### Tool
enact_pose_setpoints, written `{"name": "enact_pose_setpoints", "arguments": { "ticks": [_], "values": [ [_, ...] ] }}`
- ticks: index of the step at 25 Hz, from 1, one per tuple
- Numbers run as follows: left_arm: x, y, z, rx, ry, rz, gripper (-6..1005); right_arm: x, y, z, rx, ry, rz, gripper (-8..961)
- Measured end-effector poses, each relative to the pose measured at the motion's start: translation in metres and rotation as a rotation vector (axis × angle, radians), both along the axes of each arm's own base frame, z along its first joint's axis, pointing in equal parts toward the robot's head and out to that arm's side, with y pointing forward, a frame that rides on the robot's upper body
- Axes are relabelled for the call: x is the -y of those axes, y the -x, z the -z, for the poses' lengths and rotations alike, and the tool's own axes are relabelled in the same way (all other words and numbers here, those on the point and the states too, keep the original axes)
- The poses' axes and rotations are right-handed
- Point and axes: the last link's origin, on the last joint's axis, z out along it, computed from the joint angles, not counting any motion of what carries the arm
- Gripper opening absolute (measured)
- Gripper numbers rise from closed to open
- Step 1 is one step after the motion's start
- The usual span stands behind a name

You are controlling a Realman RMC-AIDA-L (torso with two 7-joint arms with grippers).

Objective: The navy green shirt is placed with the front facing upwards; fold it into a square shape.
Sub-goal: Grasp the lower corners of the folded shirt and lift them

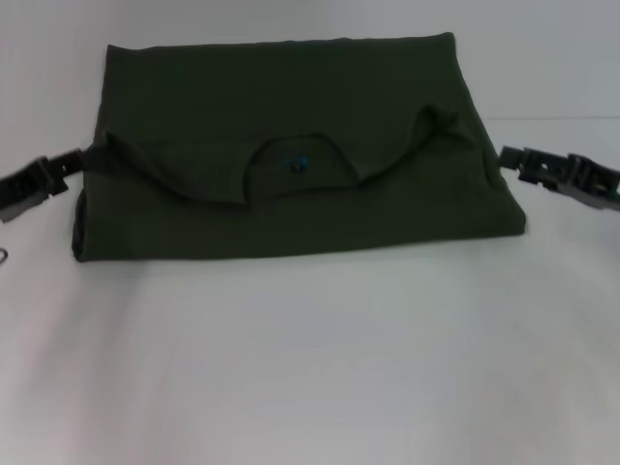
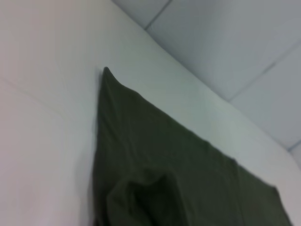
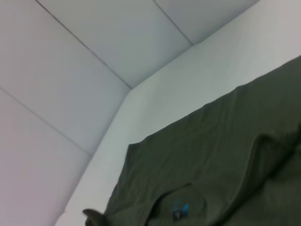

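Note:
The navy green shirt lies on the white table, folded into a wide block. Its upper part is turned down over the lower part, so the round collar with the blue-marked label sits in the middle, and no chest print shows. My left gripper is at the shirt's left edge, hovering by the folded shoulder there. My right gripper hovers just off the shirt's right edge. The left wrist view shows a pointed corner of the shirt. The right wrist view shows the shirt with its collar label.
White table surface stretches in front of the shirt toward me. The wrist views show the table's far edge with pale tiled walls beyond it. A small thin object shows at the head view's left border.

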Motion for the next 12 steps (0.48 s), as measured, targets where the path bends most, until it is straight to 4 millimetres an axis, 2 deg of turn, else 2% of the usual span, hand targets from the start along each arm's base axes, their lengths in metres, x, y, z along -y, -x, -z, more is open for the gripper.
{"name": "enact_pose_setpoints", "arguments": {
  "ticks": [5,12],
  "values": [
    [0.013,0.014,0.017,-0.122,0.028,0.069,703,0.010,-0.010,0.000,-0.008,0.007,0.011,675],
    [0.014,0.019,0.034,-0.176,0.060,0.071,697,0.009,-0.013,-0.003,0.007,-0.009,0.007,676]
  ]
}}
